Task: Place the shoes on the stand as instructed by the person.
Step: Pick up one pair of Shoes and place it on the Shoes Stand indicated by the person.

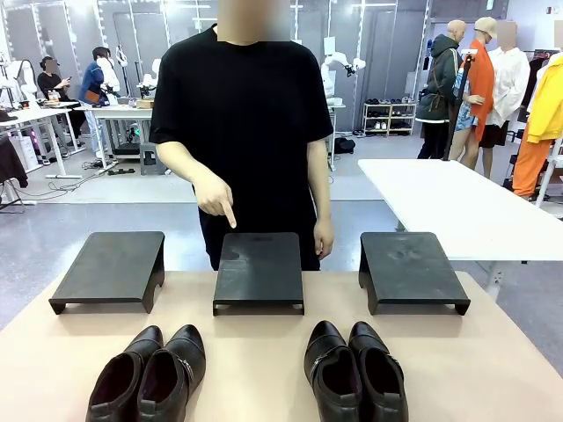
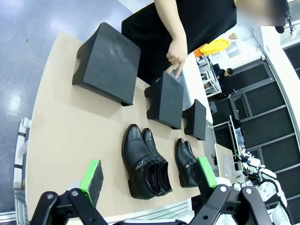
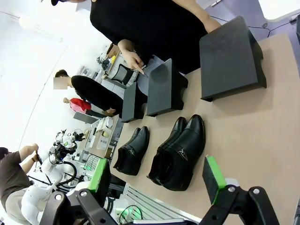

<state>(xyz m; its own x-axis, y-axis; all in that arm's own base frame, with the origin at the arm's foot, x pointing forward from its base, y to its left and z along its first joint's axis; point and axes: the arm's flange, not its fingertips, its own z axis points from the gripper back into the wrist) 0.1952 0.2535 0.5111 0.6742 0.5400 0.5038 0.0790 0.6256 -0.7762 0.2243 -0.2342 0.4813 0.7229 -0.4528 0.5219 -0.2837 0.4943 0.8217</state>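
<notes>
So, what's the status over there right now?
Left gripper, right gripper: jaws open, empty. Shoes on the table, none placed. Person's hand points at the middle stand; nothing blocking it.

2 end effectors [image 2: 149, 171] [image 3: 157, 169], jaws apart.

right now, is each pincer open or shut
left black green-padded pincer: open, holding nothing
right black green-padded pincer: open, holding nothing

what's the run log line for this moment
person's hand points at middle black stand | glossy black shoe pairs on table | left gripper open | right gripper open
</notes>
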